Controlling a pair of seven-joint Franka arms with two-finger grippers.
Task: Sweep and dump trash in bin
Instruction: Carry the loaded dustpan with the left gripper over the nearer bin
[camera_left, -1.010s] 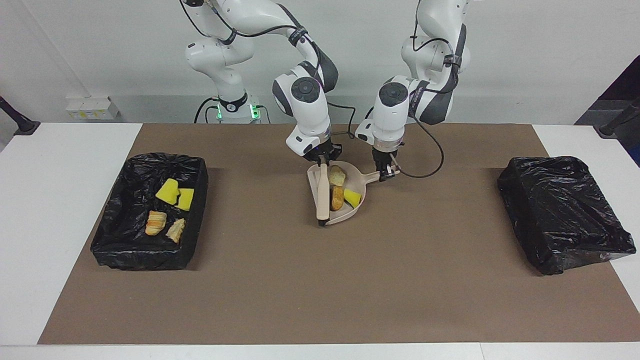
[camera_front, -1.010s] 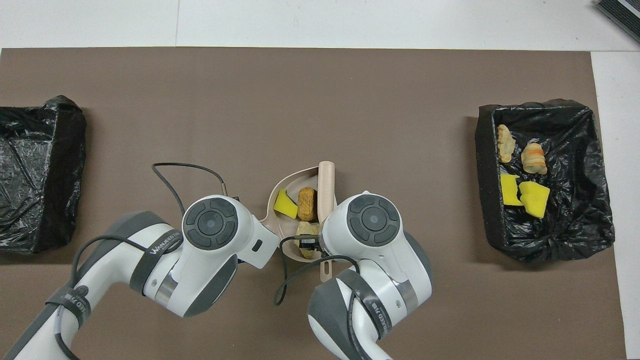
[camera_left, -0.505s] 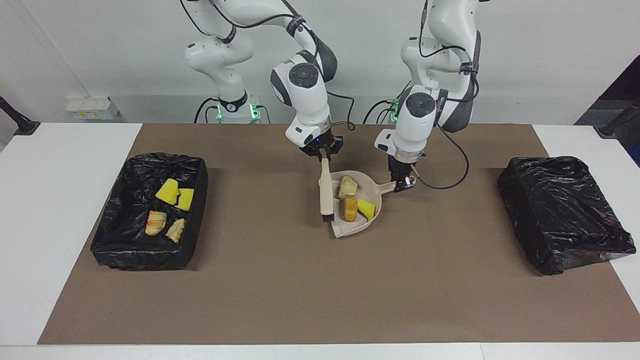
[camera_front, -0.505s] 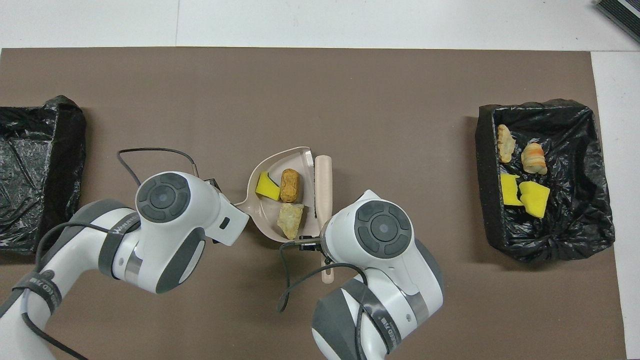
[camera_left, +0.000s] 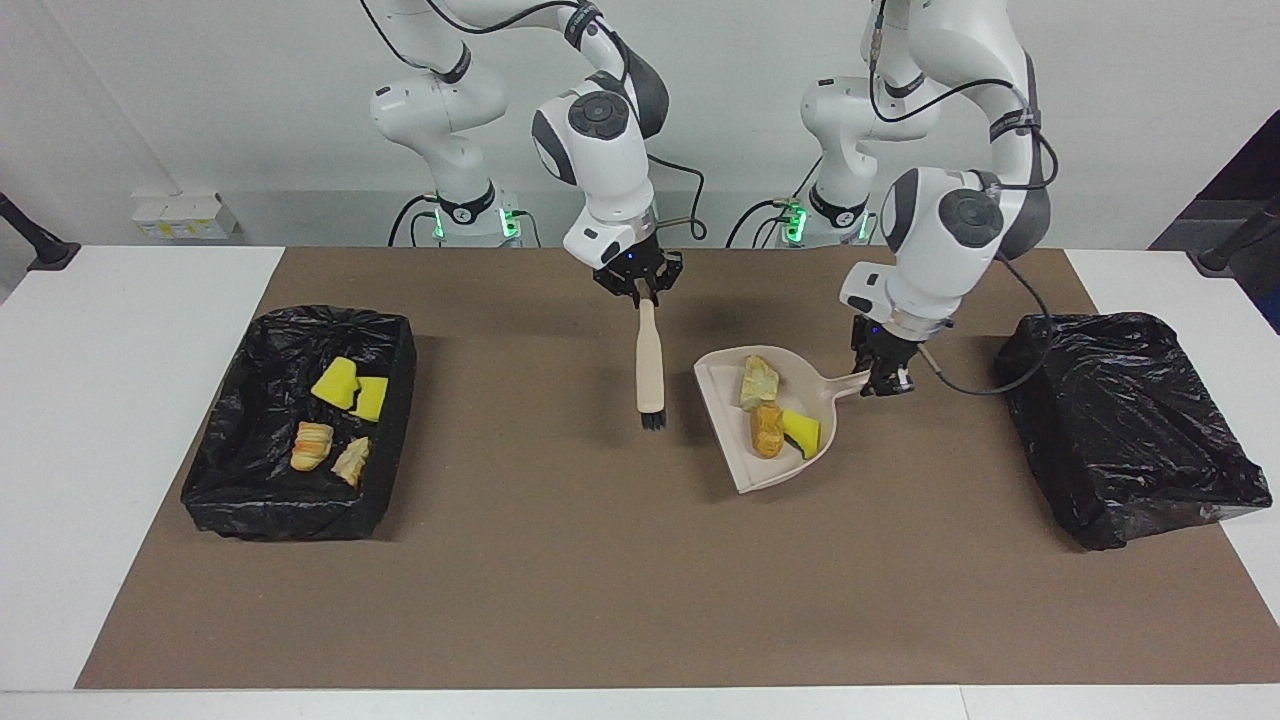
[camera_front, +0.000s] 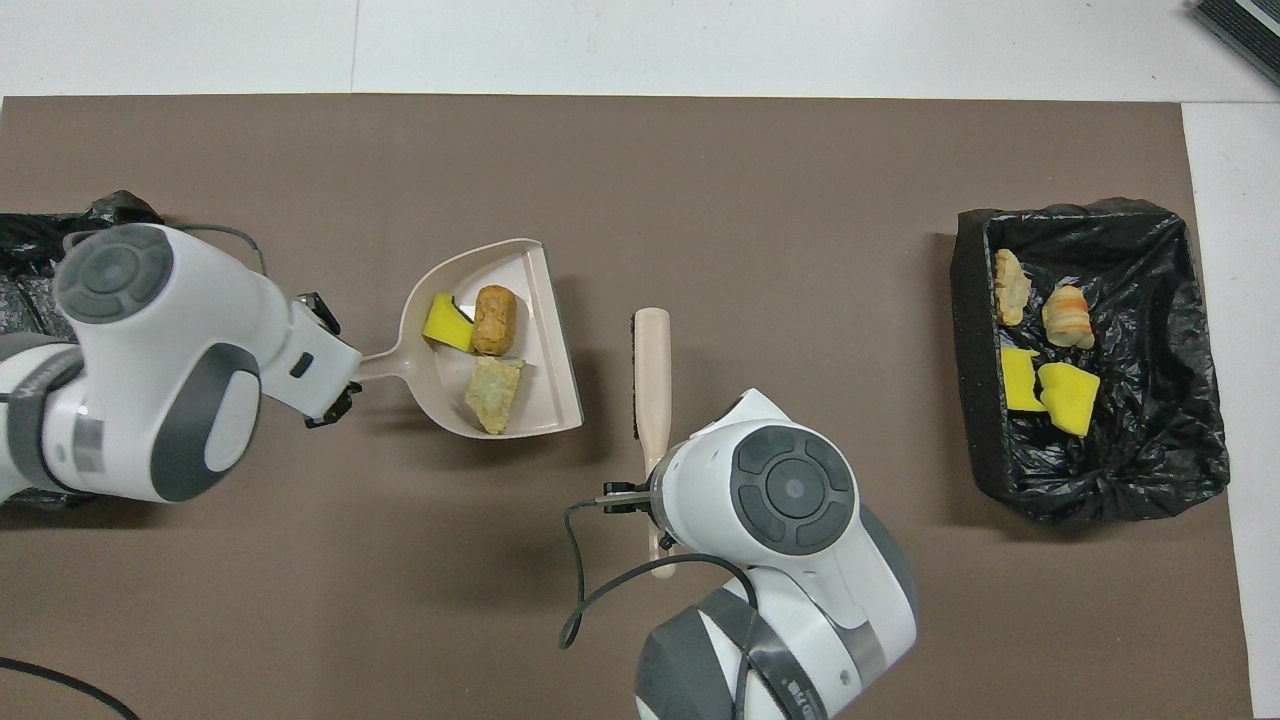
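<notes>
My left gripper (camera_left: 884, 379) is shut on the handle of the beige dustpan (camera_left: 722, 398), which hangs tilted over the mat. The dustpan (camera_front: 548, 340) carries three pieces of trash: a pale tan chunk (camera_left: 758, 382), an orange-brown lump (camera_left: 767, 429) and a yellow sponge bit (camera_left: 802, 431). My right gripper (camera_left: 641, 290) is shut on the top of the beige brush (camera_left: 650, 362), which hangs bristles down over the mat's middle, apart from the pan. The black-lined bin (camera_left: 395, 425) at the right arm's end holds two yellow bits (camera_left: 350, 388) and two bread lumps (camera_left: 328, 452).
A second black-bagged bin (camera_left: 1130, 420) sits at the left arm's end of the table, beside the raised dustpan; in the overhead view my left arm covers most of this bin (camera_front: 30, 235). The brown mat (camera_left: 600, 580) covers the work area.
My left gripper has lifted the loaded dustpan and carried it toward the left arm's end. My right gripper has raised the brush out of the pan; the two now hang apart.
</notes>
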